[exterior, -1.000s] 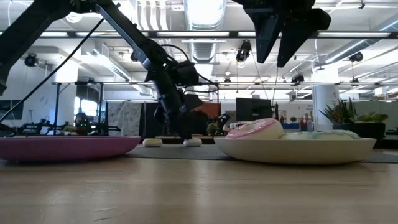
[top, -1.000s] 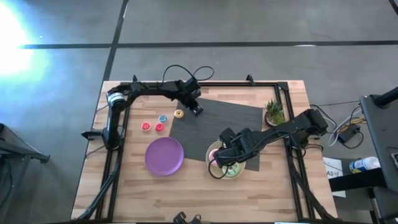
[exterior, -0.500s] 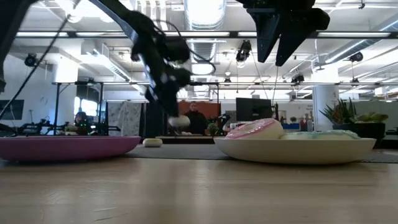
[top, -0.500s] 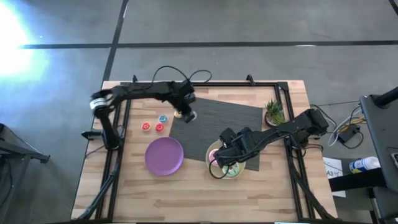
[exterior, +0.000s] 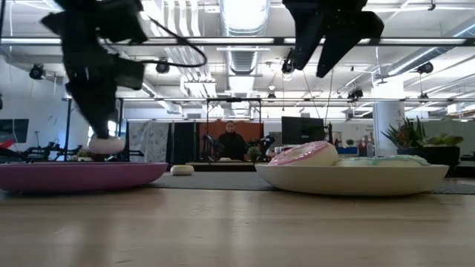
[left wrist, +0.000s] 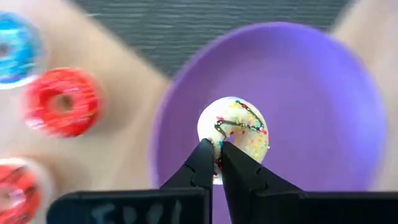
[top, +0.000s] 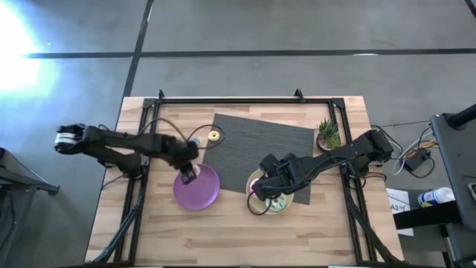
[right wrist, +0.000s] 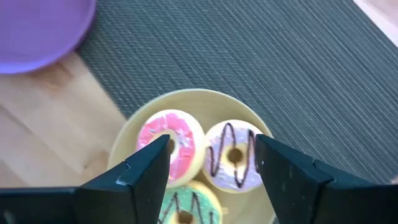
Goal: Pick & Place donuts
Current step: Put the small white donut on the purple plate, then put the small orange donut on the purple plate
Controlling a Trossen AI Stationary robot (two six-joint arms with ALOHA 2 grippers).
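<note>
My left gripper (left wrist: 217, 163) is shut on the tiny white sprinkled donut (left wrist: 234, 129) above the purple plate (left wrist: 323, 93); the low view shows that donut (exterior: 106, 144) hanging over the plate (exterior: 82, 176). Two tiny red donuts (left wrist: 62, 111) and the blue one (left wrist: 12, 46) lie flat on the wood. The yellow one (top: 214, 135) lies by the mat's left edge. My right gripper (right wrist: 211, 168) hovers open above the cream plate (right wrist: 127, 134), which holds the pink (right wrist: 180, 134), white-brown (right wrist: 231, 155) and green (right wrist: 183, 211) donuts. My left gripper pinches the white donut by its rim (left wrist: 216, 144), on the side nearest the wrist, between the two fingertips. The fingers come from above, pointing down. The donut hangs below them, lifted clear of the purple plate (top: 208, 193).
A dark woven mat (top: 260, 145) covers the table's middle, with the cream plate (top: 277, 206) on its near edge. A small potted plant (top: 327, 134) stands at the far right. Black frame rails (top: 141, 186) run along the table's edges. A person stands far off in the room (exterior: 231, 141).
My left gripper, shut on the white donut, has lifted it off the mat's far-left corner. It has carried the donut toward the table's near and left edges until it hangs over the purple plate. The right arm has kept still.
</note>
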